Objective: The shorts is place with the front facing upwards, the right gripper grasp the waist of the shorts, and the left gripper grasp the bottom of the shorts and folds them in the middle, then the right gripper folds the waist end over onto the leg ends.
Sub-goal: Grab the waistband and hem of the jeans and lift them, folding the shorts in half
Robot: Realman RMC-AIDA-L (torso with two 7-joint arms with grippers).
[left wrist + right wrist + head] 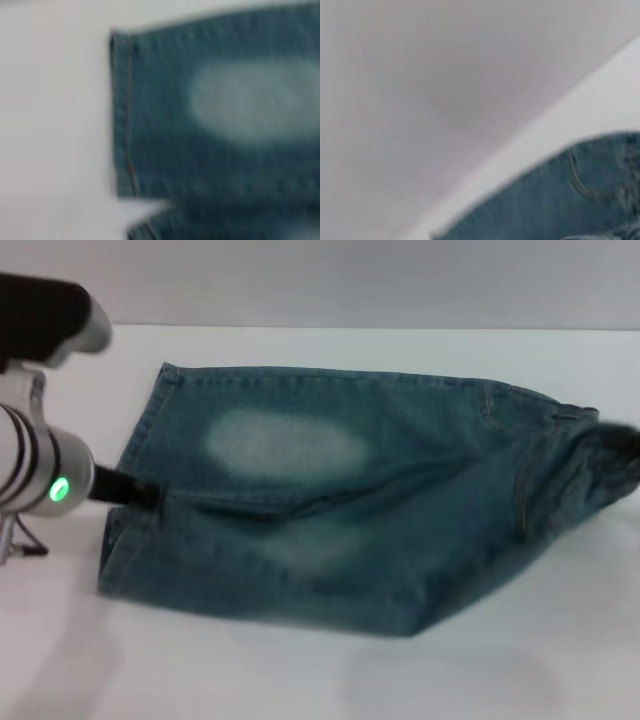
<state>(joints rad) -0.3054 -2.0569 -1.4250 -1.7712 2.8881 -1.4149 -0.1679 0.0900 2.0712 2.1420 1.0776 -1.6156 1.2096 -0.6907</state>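
The blue-green denim shorts (400,500) are partly lifted off the white table (300,680), both legs side by side with pale oval patches. The leg ends (140,430) point left and also fill the left wrist view as a straight stitched hem (122,115). My left gripper (130,490), on the green-lit arm, sits at the hems where the two legs meet. The waist (590,465) is bunched at the far right, where a dark blurred shape, seemingly my right gripper (622,443), touches it. The right wrist view shows denim (560,200) with curved pocket stitching.
The white table runs to a pale back wall (350,280). Bare tabletop lies in front of the shorts and to their left under my left arm (40,460).
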